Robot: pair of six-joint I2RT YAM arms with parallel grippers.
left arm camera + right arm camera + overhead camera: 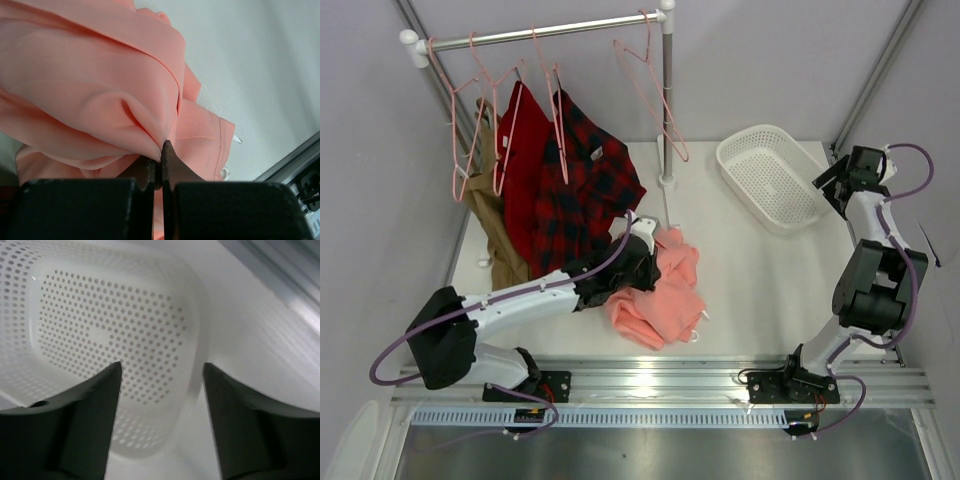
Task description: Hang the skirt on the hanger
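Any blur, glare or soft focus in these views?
Top external: sharp, evenly lit, faint shadows beneath the skirt. Left wrist: skirt folds crisp, left pincer dark with little detail. Right wrist: basket bright, slightly washed out; right pincer soft-edged.

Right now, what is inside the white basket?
Nothing shows inside the basket, only its bare, perforated floor and walls. In the right wrist view, the right hand covers its near part.

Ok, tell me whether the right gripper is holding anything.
No: the right wrist view shows the right gripper open, with nothing between its fingers and only the white basket beyond them.
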